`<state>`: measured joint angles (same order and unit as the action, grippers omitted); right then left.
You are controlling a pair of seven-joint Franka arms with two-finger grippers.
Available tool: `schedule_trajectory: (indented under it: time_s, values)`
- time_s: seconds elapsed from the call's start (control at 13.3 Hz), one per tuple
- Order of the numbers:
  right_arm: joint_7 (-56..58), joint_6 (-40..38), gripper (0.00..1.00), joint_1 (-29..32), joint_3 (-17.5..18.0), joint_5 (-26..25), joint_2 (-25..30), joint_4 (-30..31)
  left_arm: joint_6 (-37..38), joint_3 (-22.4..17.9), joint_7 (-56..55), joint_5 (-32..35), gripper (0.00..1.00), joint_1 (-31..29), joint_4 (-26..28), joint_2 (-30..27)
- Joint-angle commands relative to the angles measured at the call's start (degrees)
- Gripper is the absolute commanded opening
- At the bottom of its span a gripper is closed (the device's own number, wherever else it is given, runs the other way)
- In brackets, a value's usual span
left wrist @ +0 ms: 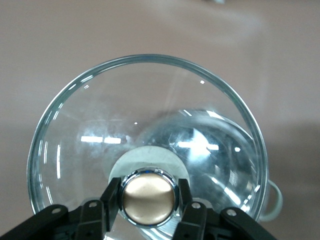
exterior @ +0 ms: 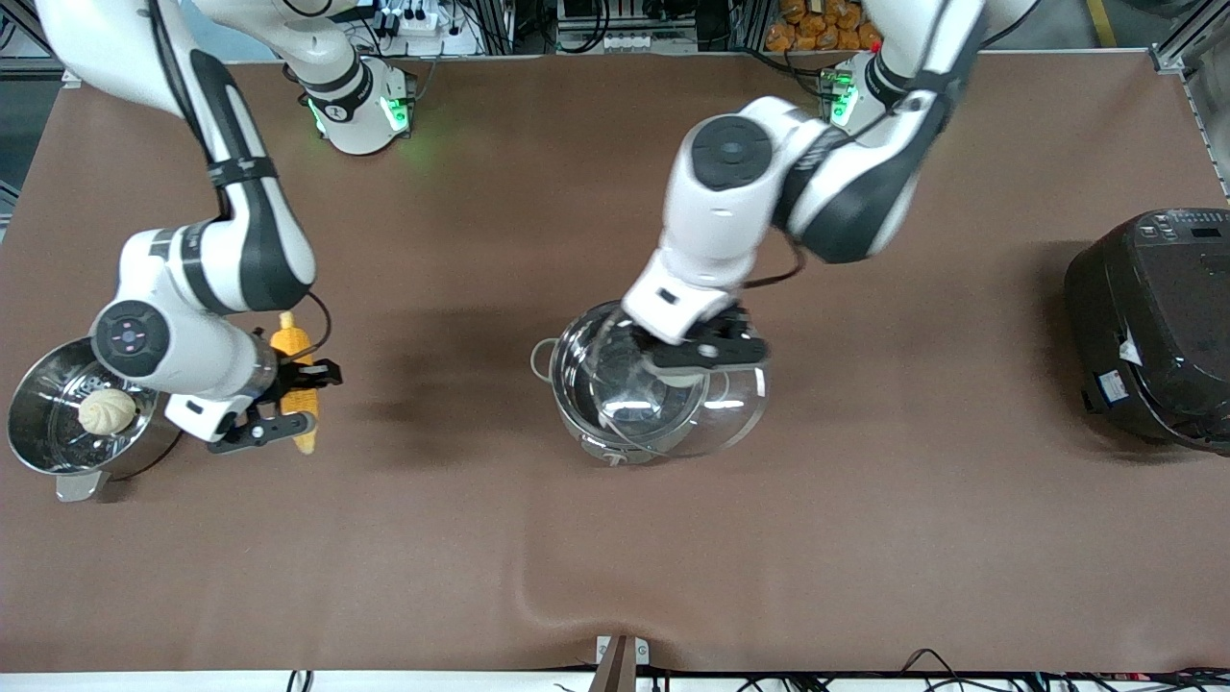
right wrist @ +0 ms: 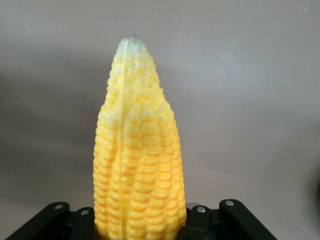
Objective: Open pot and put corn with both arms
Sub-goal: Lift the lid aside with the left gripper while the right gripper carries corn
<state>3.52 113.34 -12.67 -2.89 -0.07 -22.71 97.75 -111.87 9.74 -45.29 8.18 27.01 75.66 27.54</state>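
The steel pot (exterior: pixel 569 370) stands open at the middle of the table. My left gripper (exterior: pixel 706 358) is shut on the copper knob (left wrist: pixel 149 197) of the glass lid (exterior: pixel 742 411). It holds the lid tilted over the pot's edge toward the left arm's end. Through the lid (left wrist: pixel 100 115) the pot (left wrist: pixel 215 150) shows below. My right gripper (exterior: pixel 286 386) is shut on the yellow corn (exterior: pixel 292 344) and holds it off the table beside the steamer pot. In the right wrist view the corn (right wrist: pixel 137 145) stands up between the fingers (right wrist: pixel 202 222) of the right gripper (right wrist: pixel 140 222).
A steel steamer pot (exterior: pixel 36 380) with a whitish bun (exterior: pixel 107 410) in it stands at the right arm's end. A big black cooker (exterior: pixel 1153 327) stands at the left arm's end. Brown cloth covers the table, with a fold near the front edge (exterior: pixel 538 586).
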Motion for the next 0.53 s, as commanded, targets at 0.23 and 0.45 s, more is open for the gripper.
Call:
schedule_trajectory:
  time_s: [0.23, 0.45]
  values:
    - [-32.5, -3.7, 0.13, -18.5, -0.5, 0.2, -3.1, -10.7, 1.4, 0.7, 10.6, -1.6, 0.00, -17.5, 4.7, -1.0]
    - [-41.5, 2.4, 0.15, -25.1, -0.5, 3.1, -9.0, -16.1, 1.2, 0.7, 17.3, -1.5, 0.00, -23.3, 8.6, 0.2]
